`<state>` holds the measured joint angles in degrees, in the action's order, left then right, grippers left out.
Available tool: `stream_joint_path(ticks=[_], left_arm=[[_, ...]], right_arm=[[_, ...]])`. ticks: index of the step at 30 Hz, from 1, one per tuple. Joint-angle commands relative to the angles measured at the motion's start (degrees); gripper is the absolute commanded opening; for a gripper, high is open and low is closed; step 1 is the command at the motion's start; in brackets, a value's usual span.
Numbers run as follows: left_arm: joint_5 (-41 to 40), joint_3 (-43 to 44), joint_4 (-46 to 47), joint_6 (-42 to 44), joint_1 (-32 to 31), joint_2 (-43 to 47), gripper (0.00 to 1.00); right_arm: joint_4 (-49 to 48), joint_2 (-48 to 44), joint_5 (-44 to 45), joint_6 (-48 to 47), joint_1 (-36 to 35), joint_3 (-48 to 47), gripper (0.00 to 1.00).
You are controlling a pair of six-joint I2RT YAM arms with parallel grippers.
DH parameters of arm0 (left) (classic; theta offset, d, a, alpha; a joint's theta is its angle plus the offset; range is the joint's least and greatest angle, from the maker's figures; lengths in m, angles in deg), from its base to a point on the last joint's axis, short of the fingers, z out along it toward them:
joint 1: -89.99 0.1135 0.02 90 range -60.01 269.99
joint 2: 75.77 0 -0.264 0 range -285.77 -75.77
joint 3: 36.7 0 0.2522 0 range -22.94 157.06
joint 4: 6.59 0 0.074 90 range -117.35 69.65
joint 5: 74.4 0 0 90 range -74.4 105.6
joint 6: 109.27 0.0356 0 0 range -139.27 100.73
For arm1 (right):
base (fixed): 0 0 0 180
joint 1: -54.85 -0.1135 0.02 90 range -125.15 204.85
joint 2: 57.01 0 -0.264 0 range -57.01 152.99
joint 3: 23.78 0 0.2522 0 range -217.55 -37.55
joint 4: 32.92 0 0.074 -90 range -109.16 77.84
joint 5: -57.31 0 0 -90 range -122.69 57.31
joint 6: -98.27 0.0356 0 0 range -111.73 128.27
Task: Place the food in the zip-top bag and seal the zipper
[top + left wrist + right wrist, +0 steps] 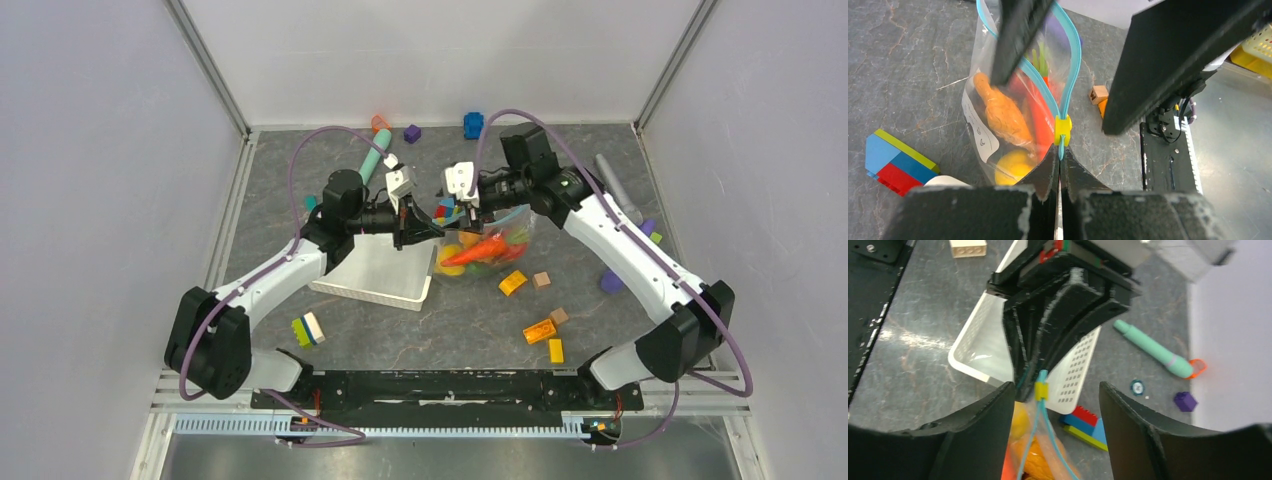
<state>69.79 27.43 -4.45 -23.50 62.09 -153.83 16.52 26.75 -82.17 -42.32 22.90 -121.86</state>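
Observation:
The clear zip-top bag (492, 245) stands between both grippers and holds the food: an orange carrot (478, 250), a red piece (1040, 120) and a yellow piece (1015, 165). My left gripper (1060, 154) is shut on the end of the light-blue zipper (1074, 60), just behind the yellow slider (1063, 129). It also shows in the top view (425, 230). From the slider the two strips spread apart, so the mouth is open. My right gripper (1055, 390) is open. Its fingers straddle the bag's mouth, with the slider (1041, 391) close to the left finger (993, 410).
A white mesh basket (375, 270) lies left of the bag, under my left arm. Loose blocks lie around: orange (512, 283), orange (538, 330), yellow (555, 350), purple (611, 282). A brick stack (307, 329) is at the left. A teal marker toy (375, 160) lies behind.

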Motion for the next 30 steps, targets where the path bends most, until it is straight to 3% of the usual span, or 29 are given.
stream_joint_path(ticks=[1,4,17,20,30], left_arm=[[1.7,2.8,-1.8,6.0,-0.5,2.1,0.02],[1.6,3.0,-2.2,6.4,-0.4,2.0,0.02],[1.4,3.4,-2.8,7.1,-0.6,1.9,0.02],[0.5,3.4,-3.1,7.0,-0.6,1.8,0.02],[-1.4,2.9,-3.3,7.3,-0.6,2.7,0.02]], right_arm=[[7.7,1.8,5.5,-4.6,-3.0,-4.2,0.66],[9.6,2.9,6.7,-5.0,-3.6,-5.5,0.62],[10.8,4.4,8.4,-4.5,-4.9,-7.0,0.27],[11.1,4.6,8.6,-4.9,-5.0,-7.0,0.01],[12.7,5.6,14.4,-3.8,-5.0,-7.3,0.00]])
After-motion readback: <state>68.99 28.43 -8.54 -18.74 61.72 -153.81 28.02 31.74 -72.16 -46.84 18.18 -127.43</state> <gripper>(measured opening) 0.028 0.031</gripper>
